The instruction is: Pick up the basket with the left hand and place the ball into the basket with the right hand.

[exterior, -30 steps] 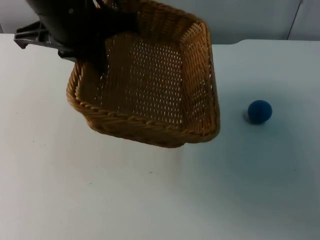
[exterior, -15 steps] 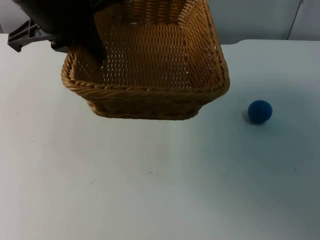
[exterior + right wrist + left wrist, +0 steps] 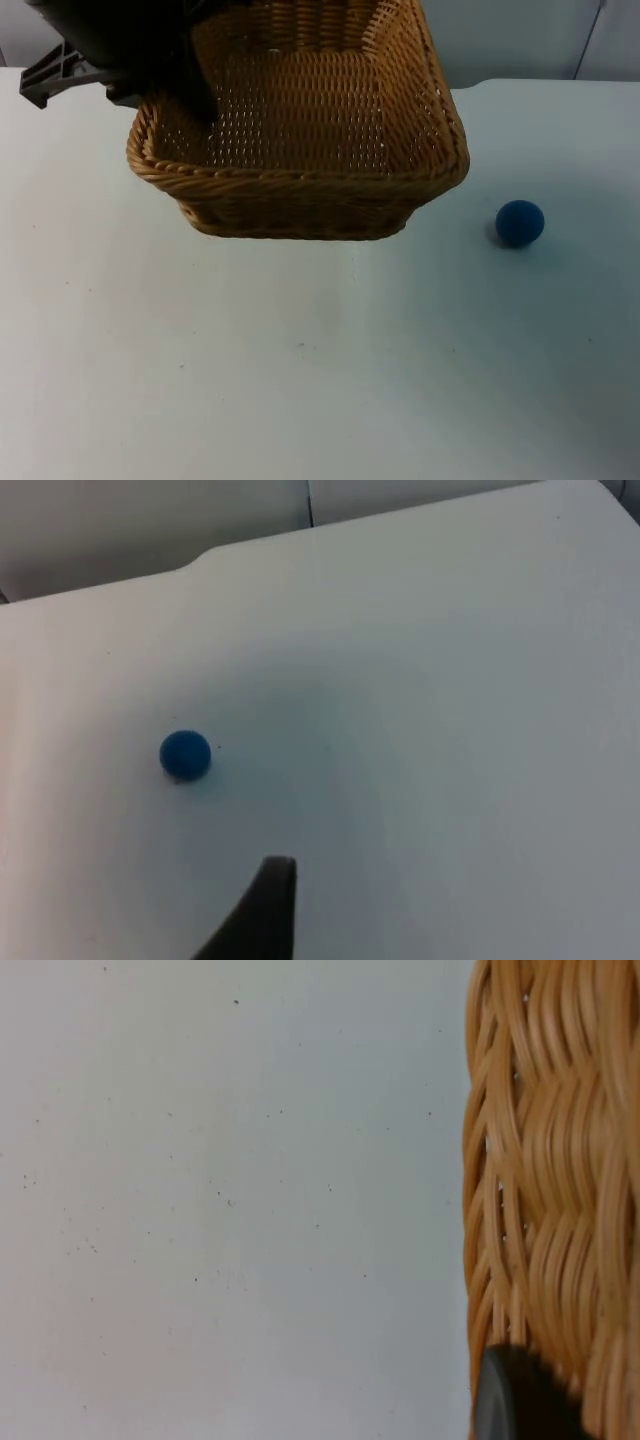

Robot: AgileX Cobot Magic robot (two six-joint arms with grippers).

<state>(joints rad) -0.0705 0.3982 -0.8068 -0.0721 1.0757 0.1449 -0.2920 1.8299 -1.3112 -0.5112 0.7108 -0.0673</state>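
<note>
White tabletop [image 3: 300, 380] lies bare across the near half of the scene. Further back, at the right, the blue ball [image 3: 519, 222] rests on it alone, well apart from everything else. In the right wrist view the same ball [image 3: 185, 754] sits on the tabletop some way ahead of the right gripper's black fingertip [image 3: 262, 910]; how wide that gripper's fingers stand cannot be told, and it holds nothing that can be seen. The right arm is moving.

Beyond and to the left of the ball, the wicker basket [image 3: 300, 150] hangs lifted off the tabletop with its open mouth facing up. The left gripper [image 3: 165, 85] clamps the basket's far-left rim, one finger reaching down inside the wall. In the left wrist view the woven wall [image 3: 550, 1190] runs beside that gripper's fingertip [image 3: 515, 1400], with tabletop below.

The coming move turns on one relation: the ball lies to the right of the basket, just nearer than its near right corner, on the right arm's own side. The right gripper is judged the nearer one and would need to travel forward and down to the ball, then carry it left and up over the basket's right rim. The ball may roll if nudged off-centre.
</note>
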